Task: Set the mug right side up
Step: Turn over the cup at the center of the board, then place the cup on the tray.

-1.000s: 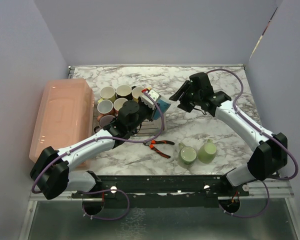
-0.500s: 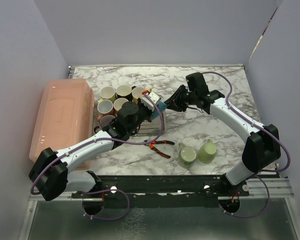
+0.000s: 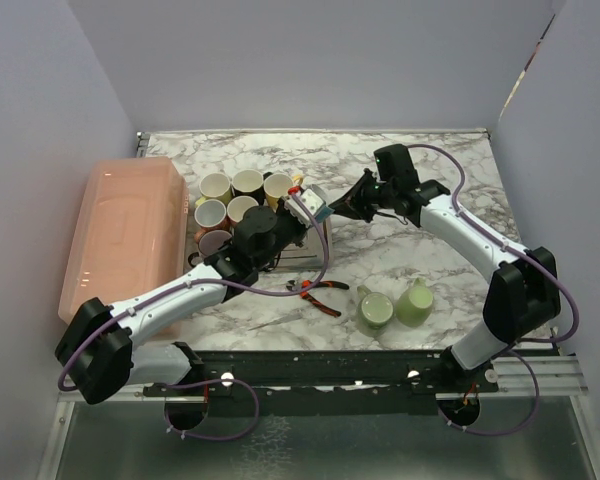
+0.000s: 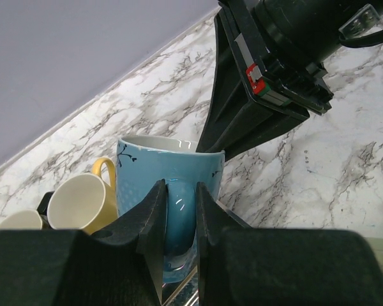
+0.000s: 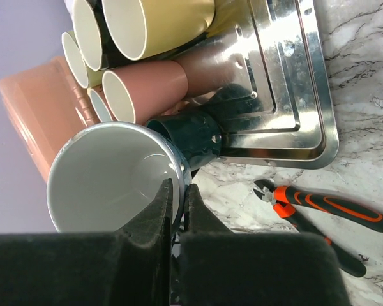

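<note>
Robot lab cell: plain partition walls [image 3: 310,60] enclose marble tabletop [image 3: 230,150].

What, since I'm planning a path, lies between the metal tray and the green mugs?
Orange-handled pliers lie there, clearest in the top view.

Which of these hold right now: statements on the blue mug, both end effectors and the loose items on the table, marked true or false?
1. The left end effector grips the light blue ceramic mug by its handle. True.
2. The right end effector is open and clear of the mug. False: it is shut on the mug's rim.
3. The orange-handled pliers lie on the steel tray. False: they lie on the marble tabletop, beside the tray.
4. Two pale green mugs sit on the tabletop near the arm bases. True.
</note>
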`<state>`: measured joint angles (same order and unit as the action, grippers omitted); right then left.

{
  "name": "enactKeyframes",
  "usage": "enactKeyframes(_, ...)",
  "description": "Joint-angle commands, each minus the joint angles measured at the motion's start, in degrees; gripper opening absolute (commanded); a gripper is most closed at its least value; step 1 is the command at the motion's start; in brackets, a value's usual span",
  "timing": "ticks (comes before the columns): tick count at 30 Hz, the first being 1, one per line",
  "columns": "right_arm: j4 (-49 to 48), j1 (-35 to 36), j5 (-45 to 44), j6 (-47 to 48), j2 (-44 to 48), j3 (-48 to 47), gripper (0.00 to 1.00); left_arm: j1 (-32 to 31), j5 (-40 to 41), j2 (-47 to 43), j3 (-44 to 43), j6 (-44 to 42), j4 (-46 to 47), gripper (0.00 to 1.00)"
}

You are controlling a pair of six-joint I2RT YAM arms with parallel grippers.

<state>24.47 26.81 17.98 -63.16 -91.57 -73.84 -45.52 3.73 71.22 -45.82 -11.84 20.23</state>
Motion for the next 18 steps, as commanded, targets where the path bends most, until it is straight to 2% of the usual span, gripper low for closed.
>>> enactKeyframes(1, -3.3, 1.4, 2.6, 3.9, 3.8, -0.1, 0.0, -0.2, 1.4, -1.7, 1.1, 5.1, 5.3, 0.0)
enactKeyframes(5, -2.3, 1.4, -0.3, 7.0, 4.5, -0.4, 0.01, -0.2, 2.7, -1.1, 2.4, 8.6, 4.5, 0.05)
enactKeyframes(10, -2.5, 1.6, -3.0, 11.0, 4.7, 0.6, 0.01, -0.2, 3.7, 0.6, 4.4, 13.9, 4.3, 0.05)
enactKeyframes(18, -7.0, 3.9, -8.5, 19.1, 4.9, 4.0, 0.0, -0.2, 5.9, 3.5, 8.0, 19.8, 4.3, 0.1)
